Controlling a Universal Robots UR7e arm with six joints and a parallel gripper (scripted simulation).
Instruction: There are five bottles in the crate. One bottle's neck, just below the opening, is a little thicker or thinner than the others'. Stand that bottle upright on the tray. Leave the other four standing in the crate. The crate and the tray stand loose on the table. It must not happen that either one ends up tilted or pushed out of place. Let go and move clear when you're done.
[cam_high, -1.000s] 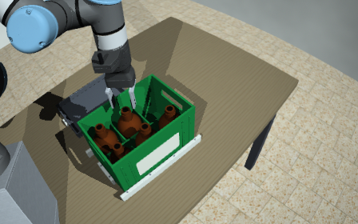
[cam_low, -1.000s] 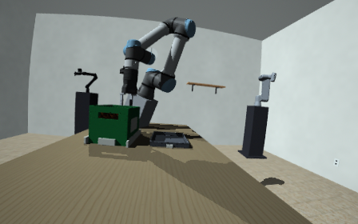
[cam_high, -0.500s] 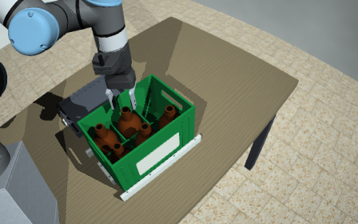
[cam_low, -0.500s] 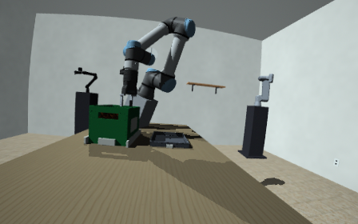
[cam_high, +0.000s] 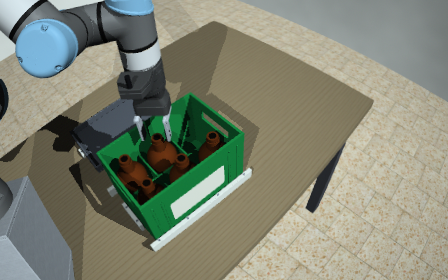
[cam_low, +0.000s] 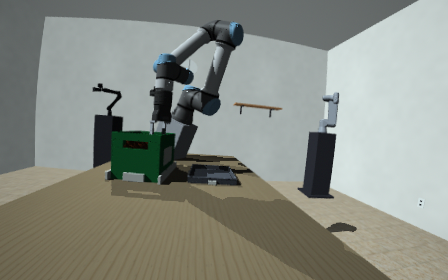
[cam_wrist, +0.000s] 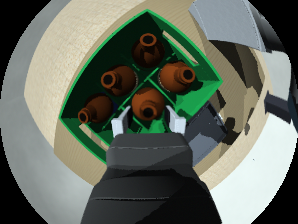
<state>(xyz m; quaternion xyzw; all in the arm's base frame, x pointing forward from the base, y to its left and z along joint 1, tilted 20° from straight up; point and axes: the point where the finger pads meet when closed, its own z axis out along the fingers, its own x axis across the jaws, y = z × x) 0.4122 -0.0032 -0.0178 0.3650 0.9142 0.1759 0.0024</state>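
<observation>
The green crate (cam_high: 154, 220) (cam_low: 120, 162) (cam_wrist: 192, 106) stands on the table and holds five brown bottles upright; one compartment has no bottle. My gripper (cam_high: 155, 139) (cam_low: 158, 128) (cam_wrist: 148, 112) is open, pointing down at the crate's top. In the wrist view the nearest bottle (cam_high: 162, 155) (cam_wrist: 146, 98) shows its mouth between and below the open fingers, with nothing gripped. The others are a corner bottle (cam_high: 129, 172) (cam_wrist: 172, 74), another corner bottle (cam_wrist: 148, 55), a middle bottle (cam_wrist: 121, 80) and an end bottle (cam_wrist: 101, 107). I cannot tell which neck differs. The dark tray (cam_high: 107, 122) (cam_low: 215, 174) (cam_wrist: 202, 140) bears no bottle.
The crate walls rise around the bottles, with green dividers between them. A white strip (cam_high: 202, 209) runs along the crate's labelled side. The tray lies close beside the crate on the table (cam_high: 280, 100) (cam_low: 150, 225), with raised rims. The grey robot base block (cam_high: 35, 225) stands at the left.
</observation>
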